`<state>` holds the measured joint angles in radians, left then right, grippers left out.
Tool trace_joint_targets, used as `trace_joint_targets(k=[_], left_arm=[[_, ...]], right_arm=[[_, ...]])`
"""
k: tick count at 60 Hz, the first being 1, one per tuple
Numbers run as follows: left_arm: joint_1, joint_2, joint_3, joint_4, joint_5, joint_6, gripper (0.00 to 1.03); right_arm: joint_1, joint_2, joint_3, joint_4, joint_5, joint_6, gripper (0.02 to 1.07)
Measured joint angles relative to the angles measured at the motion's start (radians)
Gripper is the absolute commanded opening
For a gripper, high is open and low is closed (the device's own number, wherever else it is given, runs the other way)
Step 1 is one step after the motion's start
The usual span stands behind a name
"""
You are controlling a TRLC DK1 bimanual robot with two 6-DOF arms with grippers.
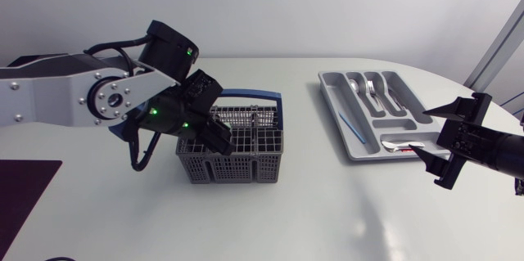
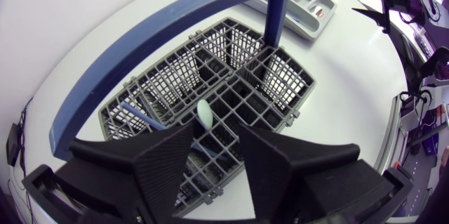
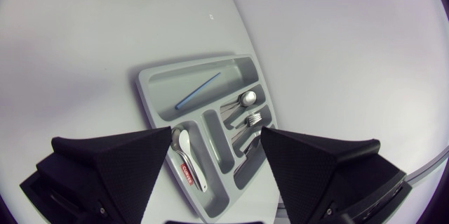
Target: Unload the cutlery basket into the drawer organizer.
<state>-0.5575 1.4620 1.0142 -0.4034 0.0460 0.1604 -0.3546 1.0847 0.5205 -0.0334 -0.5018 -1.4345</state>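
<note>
The left hand (image 2: 217, 143), released with its fingers spread, hangs directly over the cutlery basket (image 1: 246, 163) at centre-left of the head view. A pale utensil handle (image 2: 203, 115) stands in a compartment just ahead of and between the fingers, apparently untouched. Its long axis is near-upright, so a straight descent should bracket it. The drawer organizer (image 1: 334, 97) lies at upper right. The right hand (image 1: 438, 137), also released and empty, hovers by its lower-right corner, well apart from the basket.

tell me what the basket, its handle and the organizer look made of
Basket: matte grey plastic, judging by its moulded grid walls. Handle: smooth blue plastic with a slight sheen. Organizer: light grey plastic, probably, with smooth rounded moulded compartments.
</note>
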Motion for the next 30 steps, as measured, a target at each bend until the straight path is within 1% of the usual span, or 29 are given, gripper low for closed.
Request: trace_joint_targets(k=[4,8,20,30], left_arm=[[0.000,0.001,-0.003,0.018,-0.002,-0.003,0.47],[0.000,0.004,-0.005,0.037,-0.003,-0.004,0.42],[0.000,0.032,-0.005,0.072,-0.003,-0.008,0.42],[0.001,0.061,-0.008,0.092,-0.003,-0.011,0.29]], right_arm=[[0.000,-0.008,-0.005,-0.001,0.000,0.003,0.93],[0.003,-0.013,-0.011,-0.002,0.000,0.013,0.93],[0.014,-0.029,-0.025,-0.017,0.000,0.018,0.93],[0.013,-0.035,-0.033,-0.020,0.000,0.018,0.93]])
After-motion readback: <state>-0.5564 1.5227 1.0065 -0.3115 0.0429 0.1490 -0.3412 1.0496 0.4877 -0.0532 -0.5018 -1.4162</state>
